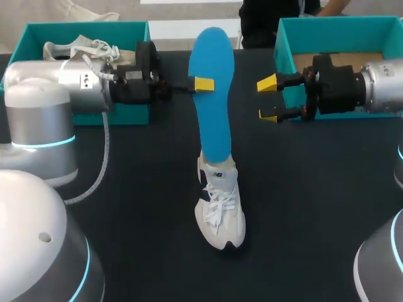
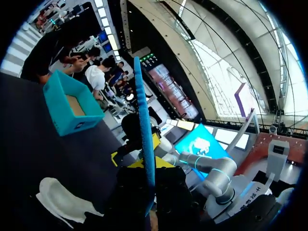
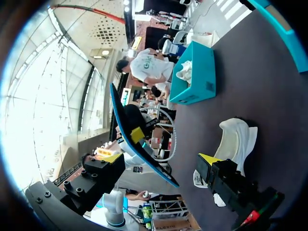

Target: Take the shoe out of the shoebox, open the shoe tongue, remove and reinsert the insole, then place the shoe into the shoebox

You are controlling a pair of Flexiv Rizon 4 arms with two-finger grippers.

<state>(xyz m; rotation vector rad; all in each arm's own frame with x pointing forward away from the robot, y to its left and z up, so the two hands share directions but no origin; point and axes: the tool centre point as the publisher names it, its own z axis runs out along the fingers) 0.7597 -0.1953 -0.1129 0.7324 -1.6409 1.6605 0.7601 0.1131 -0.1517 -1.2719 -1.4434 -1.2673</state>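
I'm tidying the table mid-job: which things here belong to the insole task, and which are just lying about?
In use: insole, held in the left tool; shoe on the table; right box, probably.
Lying about: left box; second shoe in it.

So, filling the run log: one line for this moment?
left end effector: shut on insole | right end effector: open | shoe: on table
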